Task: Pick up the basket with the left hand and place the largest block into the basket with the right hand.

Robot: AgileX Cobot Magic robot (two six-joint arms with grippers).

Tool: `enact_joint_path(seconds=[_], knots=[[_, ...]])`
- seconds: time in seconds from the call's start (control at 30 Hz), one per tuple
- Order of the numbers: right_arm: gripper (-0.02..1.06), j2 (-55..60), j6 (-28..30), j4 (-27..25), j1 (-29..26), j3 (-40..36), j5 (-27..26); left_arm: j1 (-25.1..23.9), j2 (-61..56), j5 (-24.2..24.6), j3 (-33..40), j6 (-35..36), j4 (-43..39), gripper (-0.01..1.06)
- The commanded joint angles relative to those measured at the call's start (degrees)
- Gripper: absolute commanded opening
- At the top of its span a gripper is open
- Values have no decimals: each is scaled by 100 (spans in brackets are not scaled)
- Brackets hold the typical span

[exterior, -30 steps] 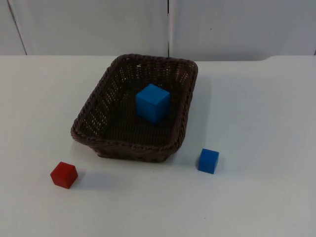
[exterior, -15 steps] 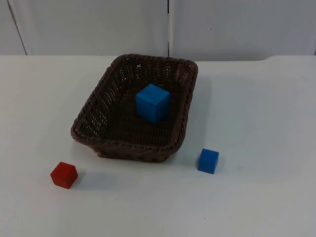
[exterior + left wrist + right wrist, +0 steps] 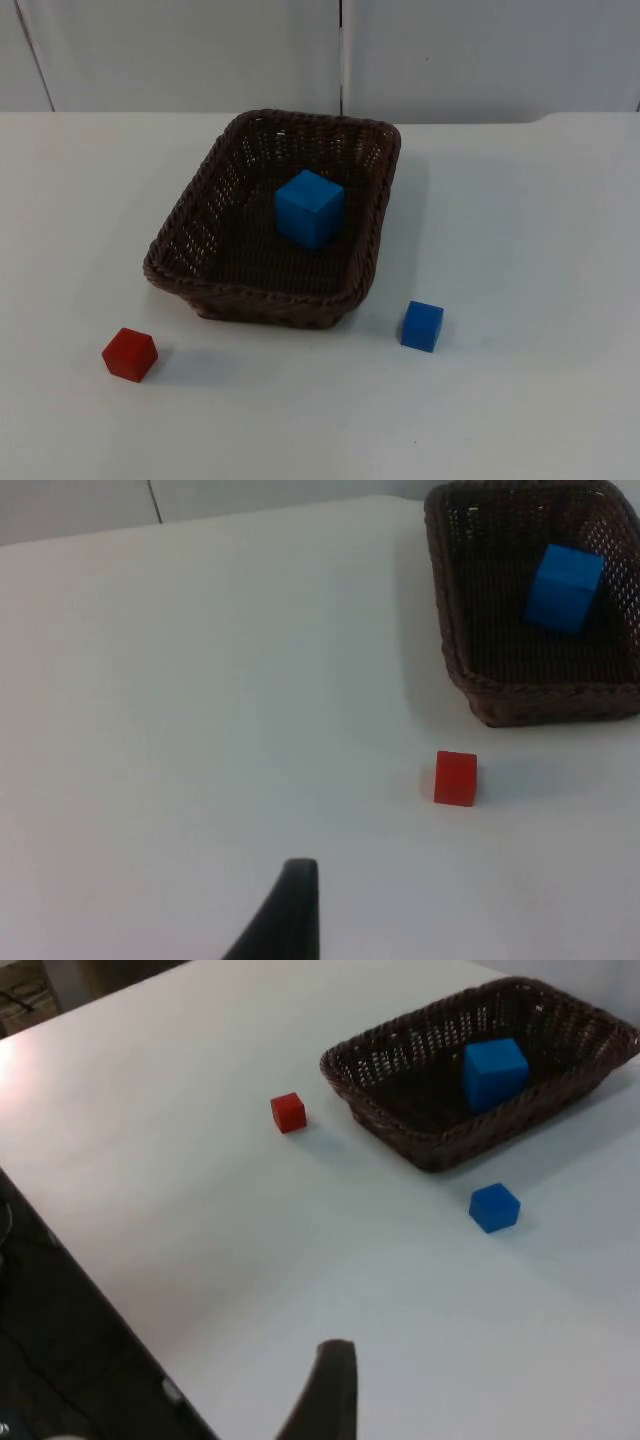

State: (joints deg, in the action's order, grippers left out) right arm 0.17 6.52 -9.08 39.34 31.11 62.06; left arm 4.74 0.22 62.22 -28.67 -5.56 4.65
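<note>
Resting unchanged over the last second, the large blue cube [image 3: 309, 207] sits inside the dark brown woven basket [image 3: 205, 290], so placement appears complete; neither gripper's state can be told.

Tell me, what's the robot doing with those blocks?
Nothing is being handled right now. The big blue block already sits inside the basket, which rests on the table. A small blue block and a red block lie on the table outside it. Both arms wait back from the basket, touching nothing.
</note>
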Motion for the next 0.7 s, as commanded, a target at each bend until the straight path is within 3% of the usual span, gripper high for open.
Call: enact_joint_path(seconds=[0.0, 0.67], knots=[[75, -17, -65, 58, -12, -164, -15, -2, -22, -61, 25, 56, -5, 95], [75, -17, -60, 25, -12, -161, -24, -2, -22, -61, 25, 56, -5, 95]])
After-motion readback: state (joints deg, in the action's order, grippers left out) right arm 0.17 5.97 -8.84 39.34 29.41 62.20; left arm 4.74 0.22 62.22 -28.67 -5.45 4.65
